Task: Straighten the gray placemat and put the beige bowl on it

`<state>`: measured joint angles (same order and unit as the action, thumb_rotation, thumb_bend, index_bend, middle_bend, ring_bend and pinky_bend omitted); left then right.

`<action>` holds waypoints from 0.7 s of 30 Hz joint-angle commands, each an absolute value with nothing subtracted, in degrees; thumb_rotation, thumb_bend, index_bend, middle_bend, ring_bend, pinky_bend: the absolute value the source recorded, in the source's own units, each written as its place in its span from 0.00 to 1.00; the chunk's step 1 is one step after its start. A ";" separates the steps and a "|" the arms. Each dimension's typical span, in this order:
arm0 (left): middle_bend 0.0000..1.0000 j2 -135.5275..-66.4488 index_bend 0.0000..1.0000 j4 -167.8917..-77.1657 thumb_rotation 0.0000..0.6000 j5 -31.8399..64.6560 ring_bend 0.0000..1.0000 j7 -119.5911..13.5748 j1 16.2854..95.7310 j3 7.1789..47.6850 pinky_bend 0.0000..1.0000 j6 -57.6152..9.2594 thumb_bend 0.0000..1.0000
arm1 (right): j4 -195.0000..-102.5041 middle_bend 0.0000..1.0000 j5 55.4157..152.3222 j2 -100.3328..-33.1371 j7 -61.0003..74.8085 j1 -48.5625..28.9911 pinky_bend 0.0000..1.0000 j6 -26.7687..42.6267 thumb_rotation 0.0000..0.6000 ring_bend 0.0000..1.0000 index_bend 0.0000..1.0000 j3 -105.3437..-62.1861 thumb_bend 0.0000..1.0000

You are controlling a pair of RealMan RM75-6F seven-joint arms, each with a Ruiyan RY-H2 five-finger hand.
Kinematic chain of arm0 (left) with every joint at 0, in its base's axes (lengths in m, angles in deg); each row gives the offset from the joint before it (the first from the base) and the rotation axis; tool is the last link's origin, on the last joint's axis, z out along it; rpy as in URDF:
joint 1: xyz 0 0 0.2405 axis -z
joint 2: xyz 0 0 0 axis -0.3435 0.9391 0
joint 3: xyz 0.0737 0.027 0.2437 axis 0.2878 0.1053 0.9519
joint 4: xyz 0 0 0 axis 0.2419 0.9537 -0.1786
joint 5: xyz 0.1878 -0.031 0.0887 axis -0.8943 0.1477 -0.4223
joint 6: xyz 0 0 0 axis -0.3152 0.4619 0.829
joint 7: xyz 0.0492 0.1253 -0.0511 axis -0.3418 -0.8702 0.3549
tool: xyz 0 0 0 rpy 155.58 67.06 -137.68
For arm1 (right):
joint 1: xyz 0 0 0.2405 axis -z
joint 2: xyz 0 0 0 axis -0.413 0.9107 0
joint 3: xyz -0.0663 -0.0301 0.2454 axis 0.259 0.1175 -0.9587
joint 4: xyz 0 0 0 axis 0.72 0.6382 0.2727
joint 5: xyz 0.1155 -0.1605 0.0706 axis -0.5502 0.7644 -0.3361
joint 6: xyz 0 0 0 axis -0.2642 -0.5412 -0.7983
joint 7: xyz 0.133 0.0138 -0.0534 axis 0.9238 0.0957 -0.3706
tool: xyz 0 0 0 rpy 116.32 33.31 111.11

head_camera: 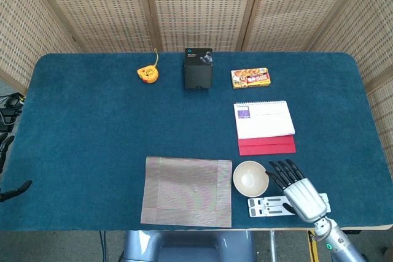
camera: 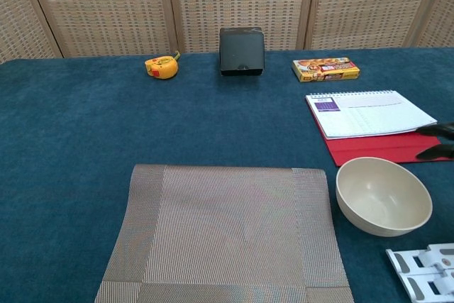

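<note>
Beside beige bowl, I'm hovering right robot hand, fingers spread, empty; bowl probably light, rigid, slick; taking rim.

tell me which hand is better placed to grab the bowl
The right hand. It hovers open just right of the bowl, fingertips near its rim. The left hand shows only as dark tips at the table's far left edge, across the mat from the bowl.
</note>
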<state>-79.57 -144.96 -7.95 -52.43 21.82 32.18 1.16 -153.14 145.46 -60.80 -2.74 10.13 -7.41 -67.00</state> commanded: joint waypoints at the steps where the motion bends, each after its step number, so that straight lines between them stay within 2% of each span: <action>1: 0.00 -79.54 0.00 -144.88 1.00 -7.68 0.00 -52.14 21.90 31.96 0.00 1.11 0.00 | -154.02 0.00 145.86 -62.56 -6.14 7.70 0.00 -3.40 1.00 0.00 0.21 -66.95 0.00; 7: 0.00 -79.38 0.00 -144.63 1.00 -7.26 0.00 -51.60 22.25 31.85 0.00 0.28 0.00 | -154.41 0.00 144.18 -64.53 -8.75 5.70 0.00 1.00 1.00 0.00 0.28 -68.00 0.03; 11: 0.00 -79.16 0.00 -144.59 1.00 -7.13 0.00 -50.98 22.23 31.75 0.00 0.30 0.00 | -153.78 0.00 142.12 -66.05 -8.76 4.82 0.00 3.50 1.00 0.00 0.36 -68.74 0.28; 12: 0.00 -79.09 0.00 -144.57 1.00 -7.04 0.00 -50.68 22.19 31.69 0.00 0.35 0.00 | -153.67 0.00 141.37 -66.59 -8.56 4.55 0.00 4.39 1.00 0.00 0.40 -68.92 0.36; 15: 0.00 -78.94 0.00 -144.49 1.00 -7.04 0.00 -50.19 22.20 31.72 0.00 0.22 0.00 | -153.04 0.00 140.85 -67.53 -7.92 4.09 0.00 4.59 1.00 0.00 0.55 -69.35 0.51; 18: 0.00 -78.88 0.00 -144.47 1.00 -7.09 0.00 -50.07 22.26 31.77 0.00 0.09 0.00 | -151.85 0.00 141.82 -68.39 -6.10 4.00 0.00 2.62 1.00 0.00 0.66 -69.46 0.59; 21: 0.00 -78.92 0.00 -144.44 1.00 -7.03 0.00 -50.12 22.31 31.78 0.00 -0.04 0.00 | -150.54 0.00 142.68 -68.79 -3.60 3.87 0.00 0.57 1.00 0.00 0.69 -69.60 0.61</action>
